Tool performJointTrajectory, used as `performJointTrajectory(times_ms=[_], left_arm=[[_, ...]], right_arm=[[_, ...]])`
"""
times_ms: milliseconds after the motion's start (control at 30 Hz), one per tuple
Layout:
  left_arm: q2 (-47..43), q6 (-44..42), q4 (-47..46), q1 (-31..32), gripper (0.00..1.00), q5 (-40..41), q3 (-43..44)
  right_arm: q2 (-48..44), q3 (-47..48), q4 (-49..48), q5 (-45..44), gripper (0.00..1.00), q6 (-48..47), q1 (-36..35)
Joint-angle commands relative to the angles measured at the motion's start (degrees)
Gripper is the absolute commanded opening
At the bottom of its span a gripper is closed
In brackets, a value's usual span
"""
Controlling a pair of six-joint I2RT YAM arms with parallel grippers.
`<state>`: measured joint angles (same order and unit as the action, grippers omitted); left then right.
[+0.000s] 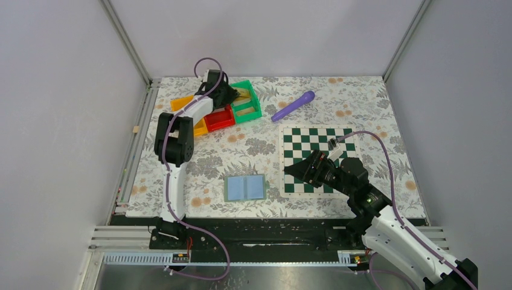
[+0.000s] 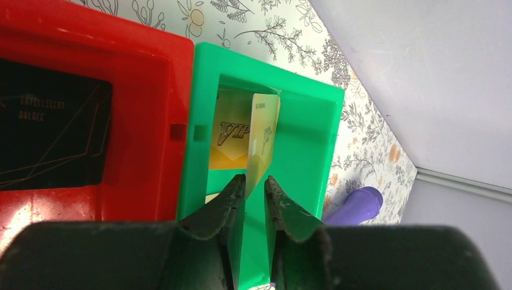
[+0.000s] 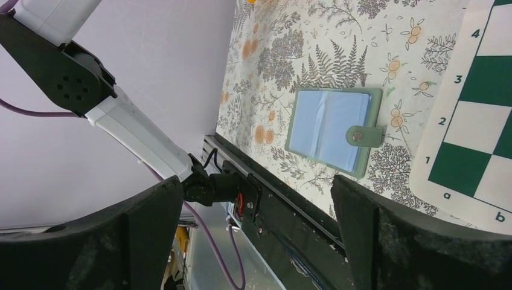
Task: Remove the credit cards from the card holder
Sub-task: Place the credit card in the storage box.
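Top external view, nearest the arm bases: the card holder (image 1: pixel 245 188) lies spread open and flat on the floral tablecloth (image 1: pixel 253 151), its two light-blue panels facing up, just left of the near left corner of the chessboard (image 1: pixel 326 151) and touching neither arm. The right gripper (image 1: pixel 300 171) hovers over that same corner of the board, pointed left toward the holder but apart from it. In the right wrist view its fingers (image 3: pixel 151 235) stand wide apart with nothing between them, and the holder shows below with its teal-green edging and a snap tab (image 3: pixel 365 136) sticking out on the chessboard side. Farther back, the left arm (image 1: pixel 196 109) is stretched out to the far left part of the table, where a row of small bins sits: a red bin (image 1: pixel 218 119) pressed against a green bin (image 1: pixel 256 109), with orange ones beyond on the left. In the left wrist view the left gripper (image 2: pixel 255 186) has just let go of a gold credit card (image 2: pixel 264 133), which stands upright on edge inside the green bin. Just behind it, deeper in the same bin, a VIP credit card (image 2: pixel 228 136) rests face out, also gold. The red bin holds a black card (image 2: pixel 51 136) lying flat. A purple object (image 1: pixel 294 105) lies on the cloth right of the green bin, beyond the far edge of the chessboard
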<state>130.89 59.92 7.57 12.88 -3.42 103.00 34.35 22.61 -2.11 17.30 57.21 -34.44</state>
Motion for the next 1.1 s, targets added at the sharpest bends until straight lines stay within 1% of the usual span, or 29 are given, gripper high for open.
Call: performJointTrajectory(times_ms=[0,100,367,500,700,1067], left_arm=[[-3.0,0.8,-0.6,0.6,0.21,5.2,-0.7],[-3.1,0.6,1.0,0.9,0.28,6.1,-0.2],[-4.1,-0.6,6.2,0.9,0.37,8.1,1.9],[-3.9,-1.3,9.3,0.9,0.40,8.4,4.2],[-3.4,-1.5,11.2,0.9,0.43,8.5,5.6],[-4.3,-3.3,11.0,0.8,0.47,9.2,5.5]], right_arm=[[-0.4,1.0,-2.5,1.3,0.99,-1.0,0.2],[-0.6,1.2,-2.5,1.7,0.99,-1.2,0.2],[-1.3,1.1,-2.4,2.1,0.99,-1.7,0.2],[-1.5,1.3,-2.4,2.4,0.99,-1.7,0.2],[-1.9,1.3,-2.2,2.5,0.99,-1.8,0.2],[-1.3,2.1,-2.2,2.4,0.99,-2.9,0.2]])
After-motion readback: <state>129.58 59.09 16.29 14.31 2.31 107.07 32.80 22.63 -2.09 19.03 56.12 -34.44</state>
